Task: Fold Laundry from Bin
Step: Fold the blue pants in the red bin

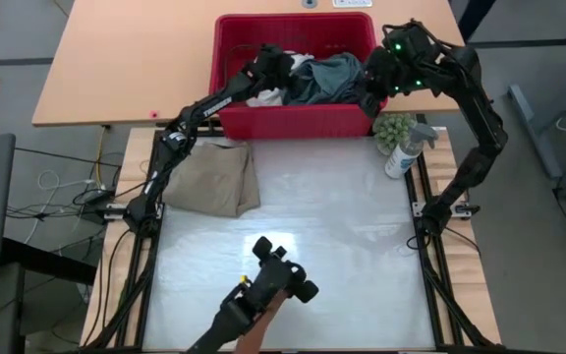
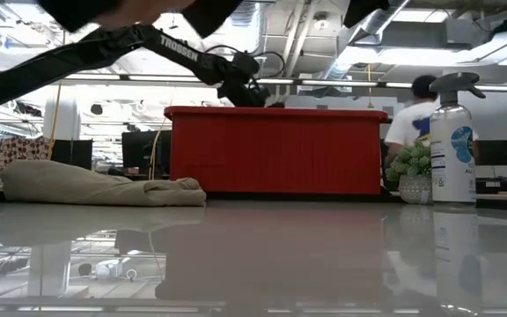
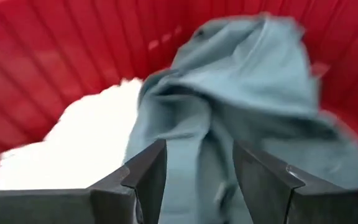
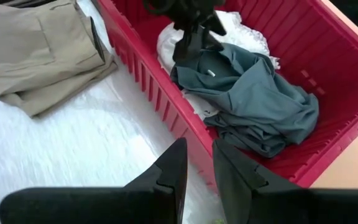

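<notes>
- Surface: pale, glossy work table (image 1: 303, 206) inside a dark frame, with a tan wooden desk (image 1: 116, 59) butted against its far edge; open office with ceiling ducts beyond, and a person in a white top (image 2: 409, 119) seen past the tub.
- Bright red rectangular plastic bin (image 1: 298, 120): stands at the table's far edge, spanning onto the desk.
- Dark teal-green long-sleeved cloth garment (image 4: 253, 99): crumpled inside the bin, lying over the white garment.
- White cloth garment (image 4: 241, 28): in the bin, partly covered.
- Beige-khaki cloth garment (image 1: 214, 179): folded flat on the table, just in front of the bin's left end.
- My left gripper (image 3: 197, 177): lowered into the bin, fingers partly apart with teal cloth between them; I cannot tell whether they grip it.
- My right gripper (image 4: 196, 163): above the bin's near wall, fingers narrowly apart, holding nothing.
- Clear plastic spray bottle (image 1: 404, 149) and small green potted plant (image 1: 393, 128): beside the bin's right end.
</notes>
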